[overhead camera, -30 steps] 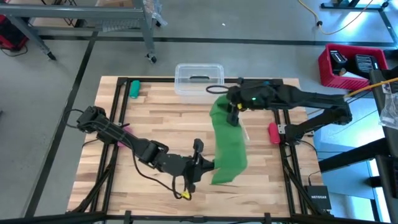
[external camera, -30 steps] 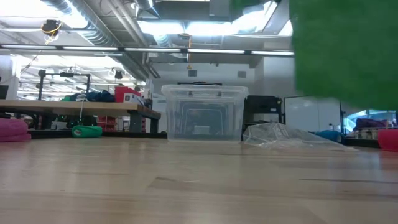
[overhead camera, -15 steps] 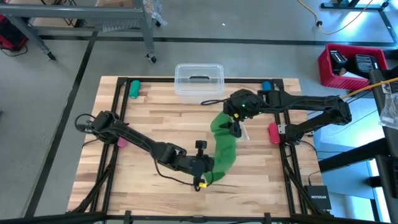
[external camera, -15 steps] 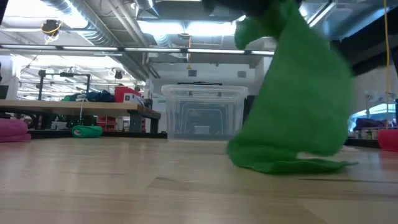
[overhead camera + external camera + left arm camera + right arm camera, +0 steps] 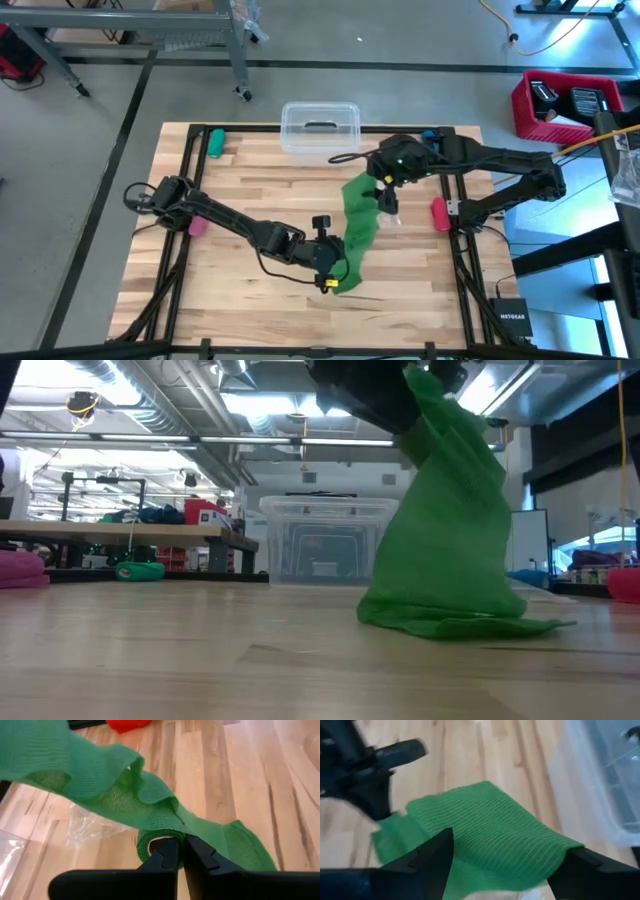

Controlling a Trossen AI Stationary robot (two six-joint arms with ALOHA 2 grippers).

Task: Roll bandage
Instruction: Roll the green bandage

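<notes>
My left jaws point(image 5: 338, 272) stay clamped on the bandage point(image 5: 358, 228)'s curled near end low on the desk point(image 5: 250, 200), while my right jaws point(image 5: 385, 190), letting go of its far end, have lowered, slackening the strip for rolling.

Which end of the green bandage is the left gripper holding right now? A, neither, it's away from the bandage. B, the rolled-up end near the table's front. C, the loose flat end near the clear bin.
B: the left gripper has its jaws shut on the rolled end of the bandage.
</notes>
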